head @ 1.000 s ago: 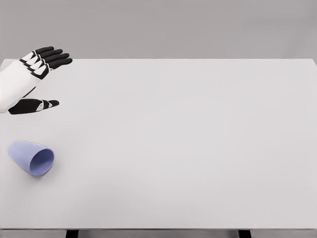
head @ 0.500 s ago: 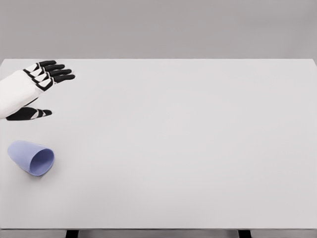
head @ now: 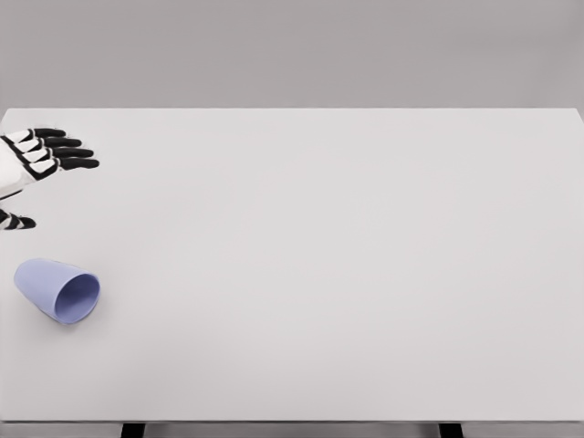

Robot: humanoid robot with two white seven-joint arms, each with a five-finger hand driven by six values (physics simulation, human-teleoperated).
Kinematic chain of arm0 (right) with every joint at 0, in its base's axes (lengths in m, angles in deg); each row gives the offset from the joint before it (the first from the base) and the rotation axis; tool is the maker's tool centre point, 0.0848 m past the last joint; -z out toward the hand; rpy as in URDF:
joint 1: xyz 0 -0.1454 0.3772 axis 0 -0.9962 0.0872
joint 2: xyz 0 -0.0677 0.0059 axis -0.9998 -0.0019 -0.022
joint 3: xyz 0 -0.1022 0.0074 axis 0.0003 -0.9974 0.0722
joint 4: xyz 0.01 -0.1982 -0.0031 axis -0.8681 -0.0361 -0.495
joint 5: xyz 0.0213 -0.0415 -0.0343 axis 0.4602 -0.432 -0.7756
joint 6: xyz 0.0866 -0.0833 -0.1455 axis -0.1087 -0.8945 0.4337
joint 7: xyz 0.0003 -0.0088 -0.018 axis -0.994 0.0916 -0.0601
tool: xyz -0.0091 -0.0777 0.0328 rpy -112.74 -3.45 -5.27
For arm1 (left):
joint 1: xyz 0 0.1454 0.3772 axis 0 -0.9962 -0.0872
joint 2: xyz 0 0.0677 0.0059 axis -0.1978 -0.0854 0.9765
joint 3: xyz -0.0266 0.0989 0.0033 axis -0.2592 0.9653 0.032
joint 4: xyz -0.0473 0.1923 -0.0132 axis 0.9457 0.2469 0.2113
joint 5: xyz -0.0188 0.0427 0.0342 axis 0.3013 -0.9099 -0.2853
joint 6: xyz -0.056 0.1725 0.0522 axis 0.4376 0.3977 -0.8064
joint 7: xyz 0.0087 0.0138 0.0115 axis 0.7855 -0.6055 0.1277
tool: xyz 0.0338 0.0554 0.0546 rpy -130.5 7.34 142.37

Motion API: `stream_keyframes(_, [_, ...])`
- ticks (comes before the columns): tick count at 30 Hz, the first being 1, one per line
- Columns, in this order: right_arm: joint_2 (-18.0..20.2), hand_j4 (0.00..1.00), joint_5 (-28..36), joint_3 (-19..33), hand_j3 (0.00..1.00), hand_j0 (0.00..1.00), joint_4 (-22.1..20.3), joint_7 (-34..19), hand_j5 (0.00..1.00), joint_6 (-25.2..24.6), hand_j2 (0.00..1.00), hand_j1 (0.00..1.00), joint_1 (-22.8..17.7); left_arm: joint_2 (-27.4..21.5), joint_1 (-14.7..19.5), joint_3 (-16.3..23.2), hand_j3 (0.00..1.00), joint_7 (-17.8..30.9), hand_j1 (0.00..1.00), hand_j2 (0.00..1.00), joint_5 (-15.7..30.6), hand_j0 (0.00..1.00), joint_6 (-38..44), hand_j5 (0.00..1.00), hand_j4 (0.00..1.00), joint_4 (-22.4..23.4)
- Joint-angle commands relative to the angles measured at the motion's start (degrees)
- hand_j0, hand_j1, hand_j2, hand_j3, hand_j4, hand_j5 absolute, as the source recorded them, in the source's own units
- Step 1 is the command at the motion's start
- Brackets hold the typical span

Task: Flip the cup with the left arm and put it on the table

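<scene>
One pale lilac plastic cup [head: 57, 290] lies on its side near the white bench's [head: 328, 255] front-left corner, untouched, while the left hand [head: 27, 164] hovers behind it, black fingers [head: 64, 153] spread, so reaching and grasping looks next.

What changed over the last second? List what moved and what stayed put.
The left hand slid toward the picture's left edge and is now partly out of frame, fingers open, holding nothing. Nothing was grasped or released. The cup lies on its side in the same spot on the table, opening toward the lower right.
</scene>
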Motion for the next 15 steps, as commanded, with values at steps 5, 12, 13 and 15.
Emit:
stream_keyframes(5, [0.0,1.0,0.05,0.01,1.0,1.0,-0.01,-0.01,1.0,0.01,1.0,1.0,0.0,-6.73,-3.16,6.5,1.0,0.06,1.0,1.0,11.79,1.0,0.01,1.0,1.0,0.75])
stream_keyframes(12, [0.0,1.0,0.05,0.01,1.0,1.0,-0.01,-0.01,1.0,0.01,1.0,1.0,0.0,-10.78,-7.73,6.59,1.0,0.06,1.0,1.0,16.1,1.0,0.01,1.0,1.0,0.75])
stream_keyframes(13, [0.0,1.0,0.05,0.01,1.0,1.0,-0.01,-0.01,1.0,0.01,1.0,1.0,0.0,-10.87,-7.82,6.59,1.0,0.06,1.0,1.0,16.28,1.0,0.01,1.0,1.0,0.75])
stream_keyframes(15, [0.0,1.0,0.05,0.01,1.0,1.0,-0.01,-0.01,1.0,0.01,1.0,1.0,0.0,-11.22,-8.96,6.59,1.0,0.06,1.0,1.0,17.16,1.0,0.01,1.0,1.0,0.75])
